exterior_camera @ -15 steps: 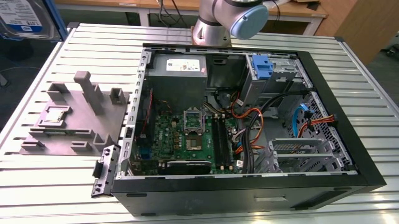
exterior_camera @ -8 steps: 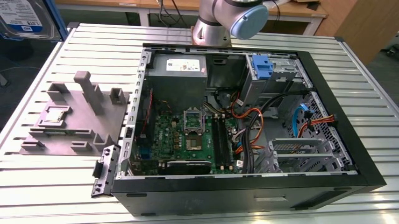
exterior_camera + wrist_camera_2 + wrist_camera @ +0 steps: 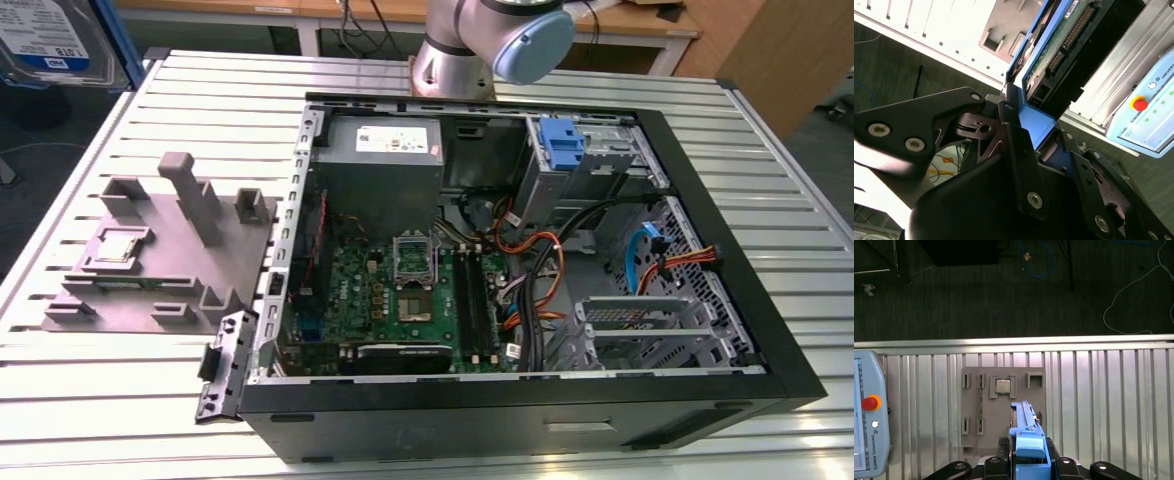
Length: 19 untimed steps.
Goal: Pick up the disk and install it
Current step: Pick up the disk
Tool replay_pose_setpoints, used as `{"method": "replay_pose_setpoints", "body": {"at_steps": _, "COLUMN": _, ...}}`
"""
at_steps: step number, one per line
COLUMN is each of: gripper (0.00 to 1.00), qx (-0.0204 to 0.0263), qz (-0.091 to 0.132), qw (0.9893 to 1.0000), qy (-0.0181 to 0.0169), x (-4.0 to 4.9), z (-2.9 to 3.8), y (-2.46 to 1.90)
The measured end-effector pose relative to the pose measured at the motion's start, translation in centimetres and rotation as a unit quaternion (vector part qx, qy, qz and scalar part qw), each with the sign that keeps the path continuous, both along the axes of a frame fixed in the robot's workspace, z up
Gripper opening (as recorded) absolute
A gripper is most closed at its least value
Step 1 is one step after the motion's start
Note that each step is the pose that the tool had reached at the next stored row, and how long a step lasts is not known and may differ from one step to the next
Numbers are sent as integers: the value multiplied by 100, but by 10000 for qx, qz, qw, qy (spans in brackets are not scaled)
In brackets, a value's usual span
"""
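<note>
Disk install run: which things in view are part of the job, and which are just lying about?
Job:
- disk, clamped in the gripper
- open computer case
- bare metal drive cage at the case's lower right, the likely slot

Lying about:
- grey fixture tray with a processor chip
- teach pendant
- cables on the floor

The disk is cut off by the exterior view's top-left corner, the arm by its top edge.
</note>
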<state>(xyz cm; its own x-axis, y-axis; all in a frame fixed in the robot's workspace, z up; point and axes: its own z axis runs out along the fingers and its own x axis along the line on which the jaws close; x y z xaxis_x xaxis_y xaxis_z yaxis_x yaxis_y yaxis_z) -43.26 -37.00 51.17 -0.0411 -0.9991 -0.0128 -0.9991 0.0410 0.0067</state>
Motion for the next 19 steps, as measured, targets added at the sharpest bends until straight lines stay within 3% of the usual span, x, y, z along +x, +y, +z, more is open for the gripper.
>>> {"method": "replay_pose_setpoints", "body": {"at_steps": 19, "gripper": 37, "qx": 0, "qz": 1, "qw": 10000, "qy": 0, "x": 105, "z": 0, "y": -1}}
